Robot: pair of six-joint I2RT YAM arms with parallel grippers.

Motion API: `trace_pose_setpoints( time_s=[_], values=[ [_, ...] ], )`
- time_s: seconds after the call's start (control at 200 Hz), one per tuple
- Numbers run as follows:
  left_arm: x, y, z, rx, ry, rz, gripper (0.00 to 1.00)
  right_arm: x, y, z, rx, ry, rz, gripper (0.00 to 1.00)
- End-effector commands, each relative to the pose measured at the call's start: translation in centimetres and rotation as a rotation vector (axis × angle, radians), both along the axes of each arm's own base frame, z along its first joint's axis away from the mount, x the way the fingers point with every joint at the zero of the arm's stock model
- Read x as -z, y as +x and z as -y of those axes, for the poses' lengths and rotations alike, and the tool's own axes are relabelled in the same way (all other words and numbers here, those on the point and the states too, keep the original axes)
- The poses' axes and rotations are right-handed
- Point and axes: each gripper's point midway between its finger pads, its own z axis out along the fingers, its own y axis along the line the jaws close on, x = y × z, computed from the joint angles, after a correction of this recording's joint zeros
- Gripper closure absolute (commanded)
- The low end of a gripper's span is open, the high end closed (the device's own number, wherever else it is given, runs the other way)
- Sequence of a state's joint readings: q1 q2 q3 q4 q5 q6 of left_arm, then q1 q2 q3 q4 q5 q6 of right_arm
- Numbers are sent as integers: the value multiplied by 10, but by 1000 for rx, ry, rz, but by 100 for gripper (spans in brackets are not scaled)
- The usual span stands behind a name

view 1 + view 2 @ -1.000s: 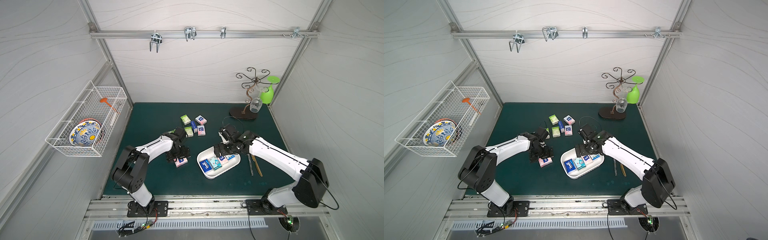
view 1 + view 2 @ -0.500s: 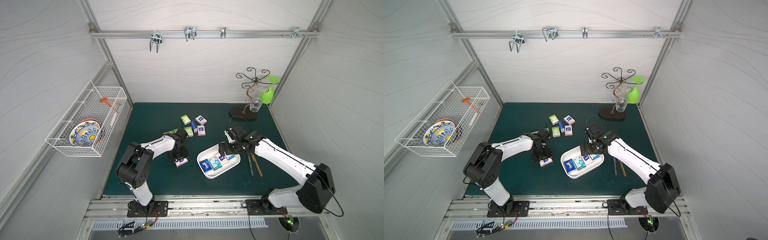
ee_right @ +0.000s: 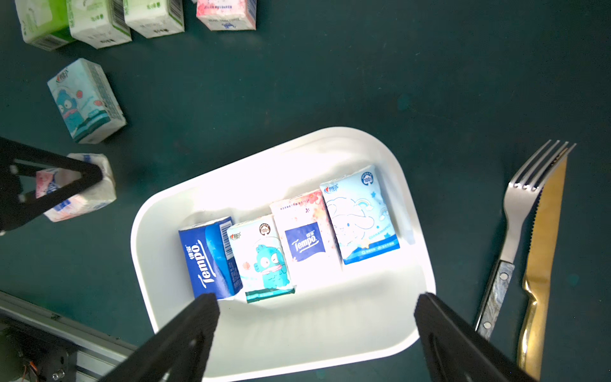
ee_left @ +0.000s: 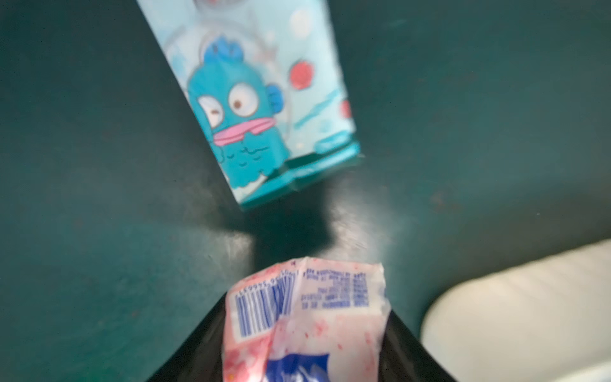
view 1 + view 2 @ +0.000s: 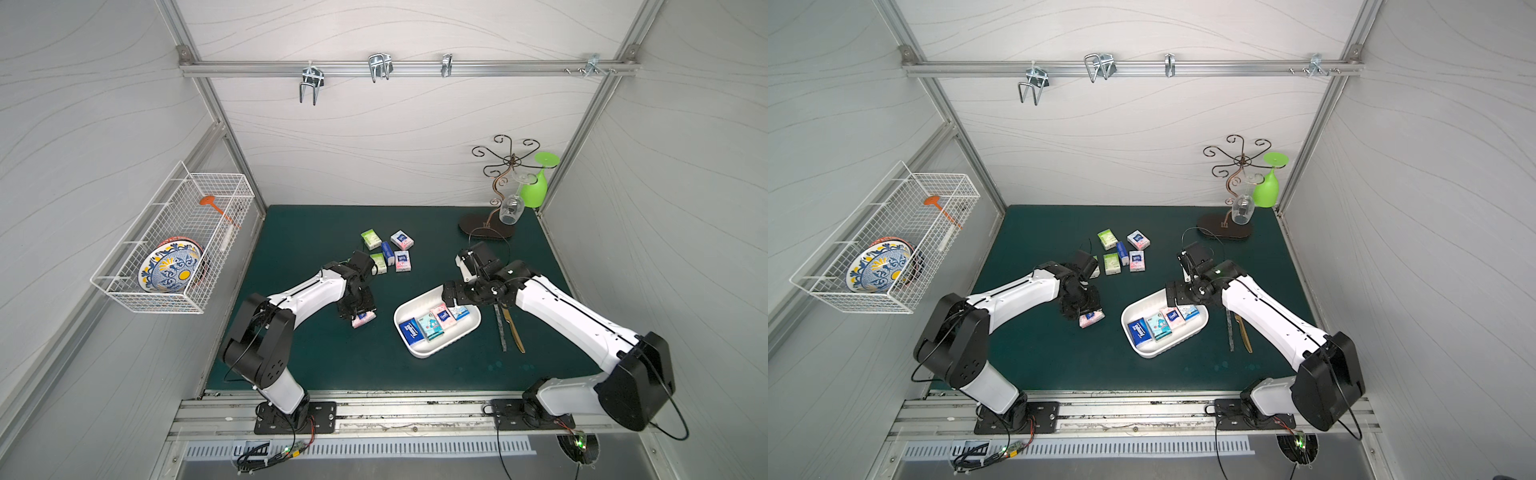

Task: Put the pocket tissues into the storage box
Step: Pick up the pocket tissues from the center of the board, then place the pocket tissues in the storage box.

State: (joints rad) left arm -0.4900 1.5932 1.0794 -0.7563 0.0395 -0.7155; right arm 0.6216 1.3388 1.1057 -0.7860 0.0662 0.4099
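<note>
Your left gripper (image 5: 360, 316) is clamped partway closed on a pink packet (image 5: 365, 320). The left wrist view shows its crumpled wrapper pinched between the two black fingers (image 4: 205, 347). That packet sits low over the green mat (image 5: 332, 365), just beside the storage box (image 5: 419, 353) on the left arm's side. You cannot tell whether it touches the mat.

Your right gripper (image 3: 315, 304) hangs above the box with its jaws spread wide and nothing between them.

Inside the box four pocket tissues lie flat in a row, side against side:
- a dark blue packet (image 3: 208, 258)
- a teal fish packet (image 3: 264, 261)
- a white and pink packet (image 3: 304, 238)
- a light blue packet (image 3: 362, 215)

Another fish-printed packet (image 3: 86, 101) lies loose on the mat near the held one. Farther back, a cluster of green, pink and blue packets (image 5: 388, 251) lies on the mat, well apart from the box. A fork (image 3: 519, 215) and a knife (image 3: 542, 248) lie side by side just beside the box on the right arm's side.
</note>
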Motion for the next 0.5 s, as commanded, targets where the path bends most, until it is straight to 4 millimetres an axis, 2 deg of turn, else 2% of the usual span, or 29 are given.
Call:
trace_pose_setpoints(
  time_s=[0.0, 0.065, 0.18, 0.38, 0.495],
  values=[
    [-51, 15, 25, 78, -41, 138, 36, -2, -1, 9, 12, 17, 2, 1],
    [-64, 16, 41, 111, -50, 175, 34, -2, 1, 13, 33, 27, -1, 1],
    [-74, 15, 76, 165, -72, 216, 33, -3, 3, 22, 65, 44, -3, 1],
    [-66, 13, 128, 186, -60, 274, 30, -5, 2, 34, 106, 76, -8, 1],
    [-60, 17, 135, 176, 2, 299, 28, -4, -2, 38, 119, 86, -11, 1]
  ],
)
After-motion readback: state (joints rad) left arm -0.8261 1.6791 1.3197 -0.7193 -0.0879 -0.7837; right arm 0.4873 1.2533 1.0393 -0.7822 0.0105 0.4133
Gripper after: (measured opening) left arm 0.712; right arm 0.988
